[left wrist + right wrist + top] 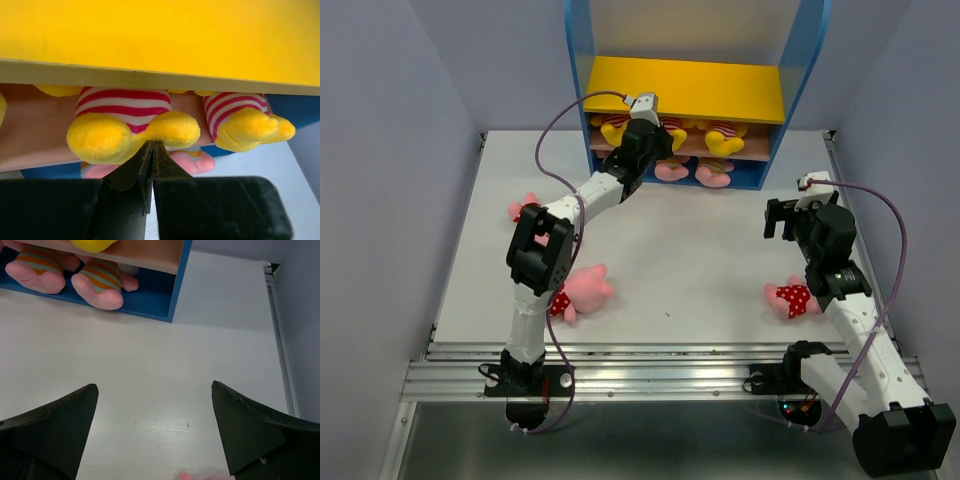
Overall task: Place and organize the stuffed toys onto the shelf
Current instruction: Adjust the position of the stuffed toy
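My left gripper (151,145) has its jaws narrow, nearly together, with the tips against a bear (131,117) between its feet, on the shelf (578,70) at mid level. Whether they nip plush I cannot tell. I judge I should keep low under the yellow board (150,30) and back out straight, so the bear isn't dragged along. My right gripper (154,387) gapes wide over the table (150,340), a dotted pig (792,297) nearby. No writing is readable

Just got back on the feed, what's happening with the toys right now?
The left gripper, jaws nearly closed, is at the feet of a yellow bear on the shelf's middle board. The right gripper hangs open over the table. Three red-dotted pigs lie on the table, not yet shelved; striped pigs sit on the base.
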Controlling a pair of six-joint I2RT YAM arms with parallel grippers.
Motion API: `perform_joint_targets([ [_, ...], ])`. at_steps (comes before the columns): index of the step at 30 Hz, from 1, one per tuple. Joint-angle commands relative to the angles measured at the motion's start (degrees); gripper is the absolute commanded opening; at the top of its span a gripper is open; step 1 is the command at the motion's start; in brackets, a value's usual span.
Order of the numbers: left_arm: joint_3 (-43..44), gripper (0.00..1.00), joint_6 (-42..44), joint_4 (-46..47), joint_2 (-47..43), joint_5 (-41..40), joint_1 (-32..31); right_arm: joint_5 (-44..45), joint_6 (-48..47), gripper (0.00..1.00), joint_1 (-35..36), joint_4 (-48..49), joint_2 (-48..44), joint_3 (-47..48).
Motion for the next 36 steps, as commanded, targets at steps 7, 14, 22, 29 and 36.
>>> perform_joint_targets([
  [7, -5.3, 0.16, 1.5, 5.8, -11.1, 0.3, -0.2, 0.1, -0.8, 1.0, -0.4, 3.4, -0.2, 0.0],
  [14, -10.7, 0.2, 3.0, 6.7, -17.2, 2.2, -0.2, -1.2, -1.4, 1.0, -0.4, 3.3, -0.1, -0.2],
  [22, -20.9, 0.43, 6.9, 6.8, -29.4, 6.2, 0.1, -3.6, -3.0, 1.0, -0.4, 3.0, 0.0, -0.9],
  [29, -40.3, 0.98, 11.0, 6.9, -50.1, 7.7, 3.8, -16.7, -8.1, 1.0, -0.4, -2.3, 2.5, -0.2],
  [36, -53.0, 0.99, 12.1, -4.8, -68.7, 9.8, 9.7, -35.9, -20.2, 1.0, -0.4, -19.9, 9.6, 8.0],
])
